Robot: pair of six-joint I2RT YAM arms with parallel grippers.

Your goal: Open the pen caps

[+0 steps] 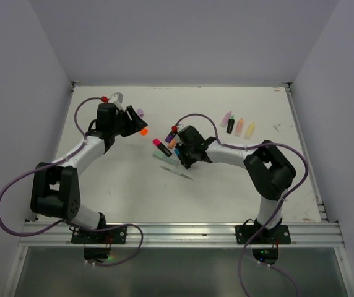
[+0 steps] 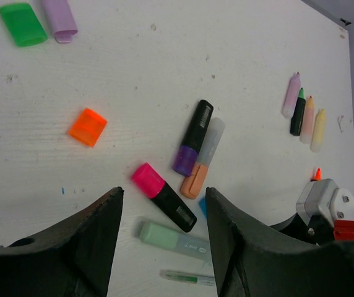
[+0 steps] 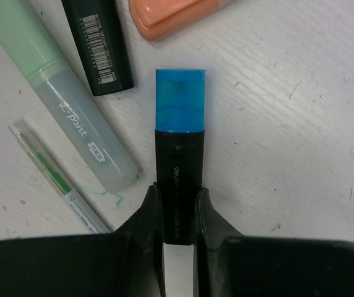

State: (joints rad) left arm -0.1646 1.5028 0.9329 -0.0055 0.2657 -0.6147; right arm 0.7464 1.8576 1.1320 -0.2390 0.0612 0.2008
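My right gripper point(image 3: 178, 204) is shut on the black barrel point(image 3: 178, 173) of a highlighter lying on the table, and its blue cap point(image 3: 180, 99) sticks out ahead of the fingers. In the top view that gripper point(image 1: 181, 156) sits low over the pen cluster. My left gripper point(image 2: 164, 193) hovers open and empty above a pink cap point(image 2: 147, 179) on a black barrel. A purple cap point(image 2: 185, 159) and a pastel orange cap point(image 2: 194, 180) sit on pens beside it. Loose orange point(image 2: 88, 127), green point(image 2: 22, 23) and lilac point(image 2: 60, 18) caps lie apart to the left.
A pastel green highlighter point(image 3: 53, 93) and a thin pale pen point(image 3: 53, 179) lie just left of the held barrel. Several uncapped pens point(image 1: 239, 125) lie in a row at the back right. White walls close the table on three sides.
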